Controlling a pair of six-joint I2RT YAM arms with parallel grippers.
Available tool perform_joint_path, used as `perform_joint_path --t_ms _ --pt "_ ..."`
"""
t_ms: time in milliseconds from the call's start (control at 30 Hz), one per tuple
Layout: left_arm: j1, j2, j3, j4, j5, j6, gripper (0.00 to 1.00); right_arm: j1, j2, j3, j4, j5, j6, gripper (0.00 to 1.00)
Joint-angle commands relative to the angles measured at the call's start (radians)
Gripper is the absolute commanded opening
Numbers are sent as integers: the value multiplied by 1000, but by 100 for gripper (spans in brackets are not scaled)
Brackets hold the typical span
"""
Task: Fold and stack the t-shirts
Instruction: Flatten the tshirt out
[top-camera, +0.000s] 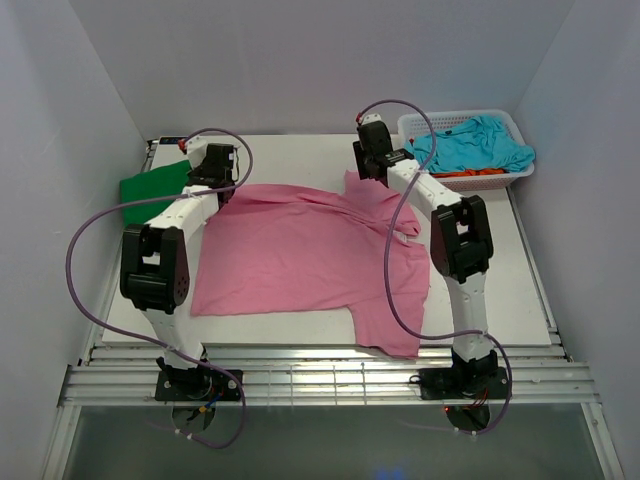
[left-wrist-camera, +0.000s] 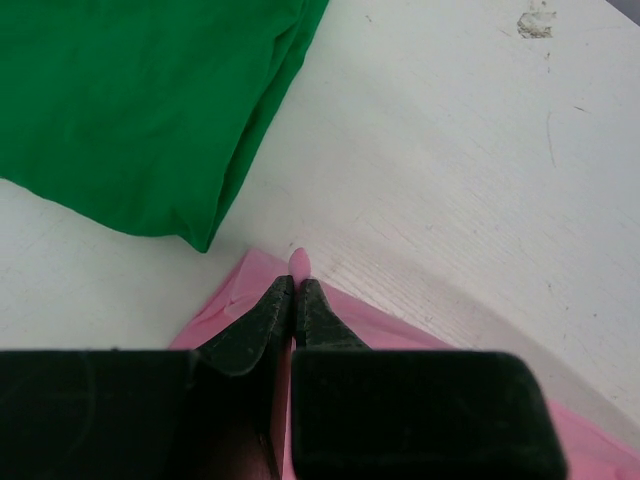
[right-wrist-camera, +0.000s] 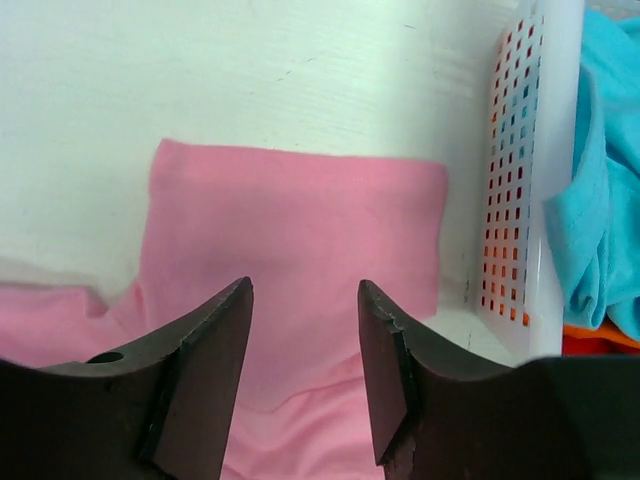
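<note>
Flattening the pink t-shirt (top-camera: 300, 250), spread mid-frame, looks like step 1. The left gripper (left-wrist-camera: 292, 300) pinches its upper-left corner. The right gripper (right-wrist-camera: 305, 292) hangs spread, empty, above the upper-right sleeve. Next, probably, the right pinches there so the 2 flatten the shirt together.

Orange tee (top-camera: 480, 172) mostly under turq. tee (top-camera: 475, 145)

Left arm (top-camera: 160, 250), jaws pinched shut, right arm (top-camera: 455, 235), jaws parted (both outstretched)
</note>
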Motion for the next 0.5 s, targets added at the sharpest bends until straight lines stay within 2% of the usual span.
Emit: perform_joint_path --t_ms 0,233,467 --pt "6 -80 -20 -18 -52 -15 0 -22 83 69 -48 41 -18 53" --pt "28 -123 -57 -46 -88 -36 0 -58 201 163 -60 38 -14 54" --pt "64 -155 -86 -61 -79 -56 0 -84 254 229 -57 53 -18 54"
